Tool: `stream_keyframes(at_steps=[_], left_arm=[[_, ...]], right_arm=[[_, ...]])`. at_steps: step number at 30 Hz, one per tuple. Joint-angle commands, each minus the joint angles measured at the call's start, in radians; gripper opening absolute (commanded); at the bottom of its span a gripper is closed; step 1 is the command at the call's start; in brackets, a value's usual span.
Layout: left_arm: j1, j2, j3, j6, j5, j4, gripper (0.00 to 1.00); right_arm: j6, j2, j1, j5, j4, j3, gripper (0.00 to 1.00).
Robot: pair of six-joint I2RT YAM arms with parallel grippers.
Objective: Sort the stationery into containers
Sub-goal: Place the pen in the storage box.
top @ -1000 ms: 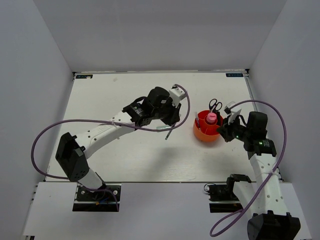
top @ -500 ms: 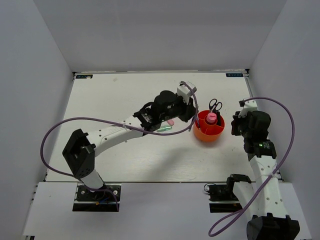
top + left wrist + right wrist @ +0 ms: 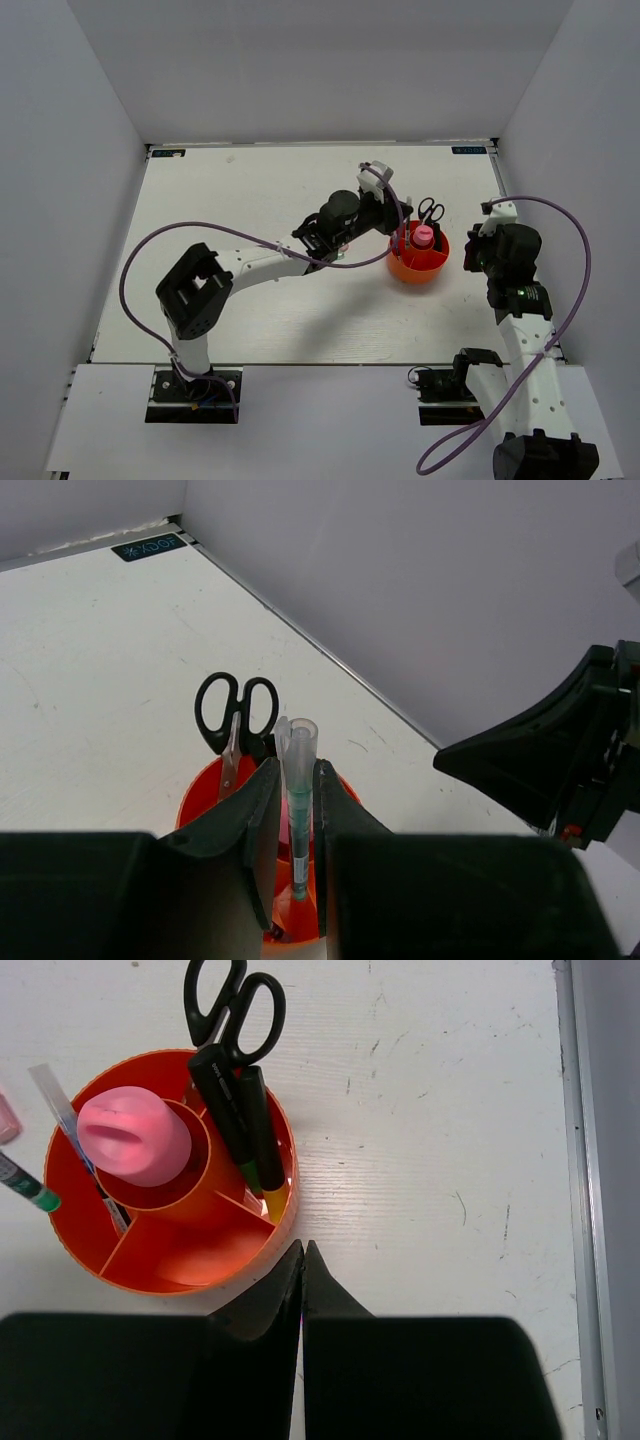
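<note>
Leftmost, left fingers [image 3: 297, 775] clenched on thin translucent pen [image 3: 300, 742], upright over round orange-red plastic cup [image 3: 200, 1250] with dividers, holding black-handled scissors [image 3: 232, 1000] and fat pink tube [image 3: 135, 1135]; white surface [image 3: 420, 1110]. Right fingers [image 3: 302, 1260] pressed together, near cup.

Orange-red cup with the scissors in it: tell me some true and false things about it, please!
The black-handled scissors stand in the round orange-red plastic cup. True.
The fat pink tube shares the scissors' compartment. False: it stands in the cup's middle compartment.
The left jaws grip a pale green marker. True.
The right jaws hold a black marker. False: they are shut on nothing.
</note>
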Motion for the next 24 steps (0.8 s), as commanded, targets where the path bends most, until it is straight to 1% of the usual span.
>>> stream_keyframes(at_steps=[1,5,19,23,24], left_arm=[[0.004,0.001,-0.014,-0.031,-0.044,0.088,0.0],[0.014,0.038,-0.026,-0.052,-0.055,0.114,0.0],[0.006,0.064,-0.111,-0.071,-0.063,0.139,0.0],[0.003,0.073,-0.105,-0.072,-0.061,0.111,0.24],[0.0,0.077,-0.105,-0.074,-0.058,0.108,0.37]], right_arm=[[0.015,-0.018,-0.003,0.011,0.038,0.0,0.0],[0.015,-0.024,-0.004,0.007,0.04,-0.001,0.0],[0.012,-0.023,-0.004,0.01,0.045,-0.009,0.0],[0.012,-0.023,-0.004,0.011,0.045,-0.006,0.0],[0.012,-0.023,-0.007,0.011,0.045,-0.009,0.0]])
